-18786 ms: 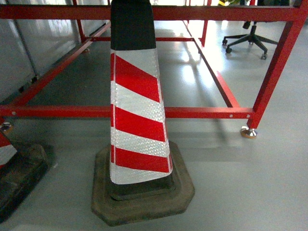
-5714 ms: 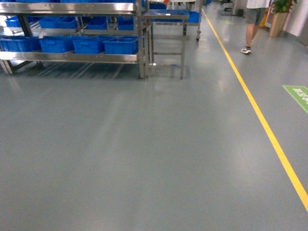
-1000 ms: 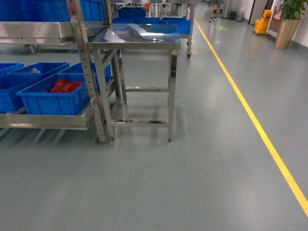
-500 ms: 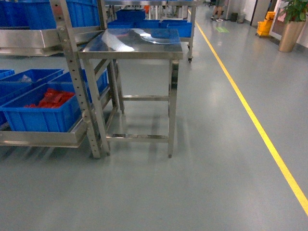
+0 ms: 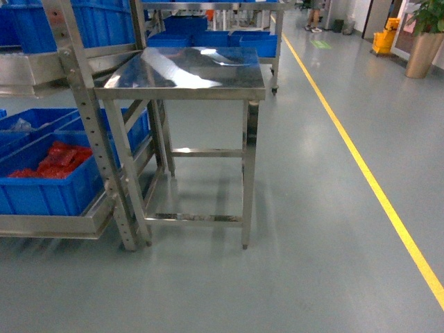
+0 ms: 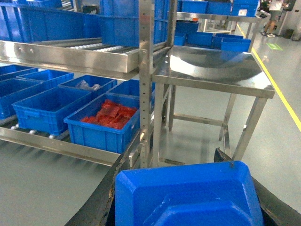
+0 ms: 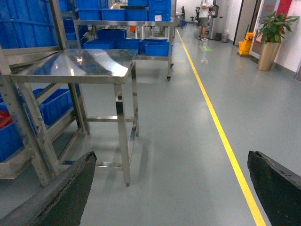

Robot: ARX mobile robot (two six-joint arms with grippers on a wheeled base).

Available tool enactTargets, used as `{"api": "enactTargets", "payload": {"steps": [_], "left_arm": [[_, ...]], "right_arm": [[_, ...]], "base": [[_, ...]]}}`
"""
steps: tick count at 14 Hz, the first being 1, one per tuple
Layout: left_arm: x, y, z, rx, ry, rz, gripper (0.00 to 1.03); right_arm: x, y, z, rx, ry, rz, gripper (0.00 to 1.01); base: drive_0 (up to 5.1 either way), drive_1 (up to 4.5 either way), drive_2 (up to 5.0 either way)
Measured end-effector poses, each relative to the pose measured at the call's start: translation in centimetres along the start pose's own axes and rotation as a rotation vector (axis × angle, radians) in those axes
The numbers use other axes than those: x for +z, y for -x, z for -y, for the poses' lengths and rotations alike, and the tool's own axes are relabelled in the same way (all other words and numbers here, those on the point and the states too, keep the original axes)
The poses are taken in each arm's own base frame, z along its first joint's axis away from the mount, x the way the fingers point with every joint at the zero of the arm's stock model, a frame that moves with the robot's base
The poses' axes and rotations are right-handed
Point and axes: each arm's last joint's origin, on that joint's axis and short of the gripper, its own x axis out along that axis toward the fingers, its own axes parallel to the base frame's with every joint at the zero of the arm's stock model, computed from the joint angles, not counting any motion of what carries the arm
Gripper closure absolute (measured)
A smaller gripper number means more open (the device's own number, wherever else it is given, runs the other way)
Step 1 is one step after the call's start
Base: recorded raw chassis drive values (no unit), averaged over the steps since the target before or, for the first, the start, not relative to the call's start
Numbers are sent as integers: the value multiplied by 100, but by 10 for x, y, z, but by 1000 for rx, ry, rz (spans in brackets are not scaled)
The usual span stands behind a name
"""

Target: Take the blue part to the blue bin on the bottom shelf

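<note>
A blue part (image 6: 188,195) sits gripped in the left end effector (image 6: 188,207), near the bottom shelf (image 6: 61,147).

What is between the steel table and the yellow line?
Only bare grey floor lies between the steel table and the yellow line, seen in the head view.

Readable text: none in any view.
Floor marking (image 7: 205,47): green patch, lettering too small to read.
Bins (image 6: 104,128): no legible labels.
Table (image 5: 184,69): no markings.
</note>
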Motion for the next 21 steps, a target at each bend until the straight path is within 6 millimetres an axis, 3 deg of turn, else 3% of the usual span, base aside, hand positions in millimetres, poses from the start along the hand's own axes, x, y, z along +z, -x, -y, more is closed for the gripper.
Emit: {"api": "enactTargets", "payload": {"steps": [19, 21], "left_arm": [[-1, 0, 0, 1, -3, -4, 59], [-1, -1, 0, 0, -5, -7, 59]], "right_arm": [[0, 0, 0, 0, 0, 4, 3], [0, 0, 0, 0, 0, -1, 3]], "base": [[-2, 430, -433], [0, 0, 0]]}}
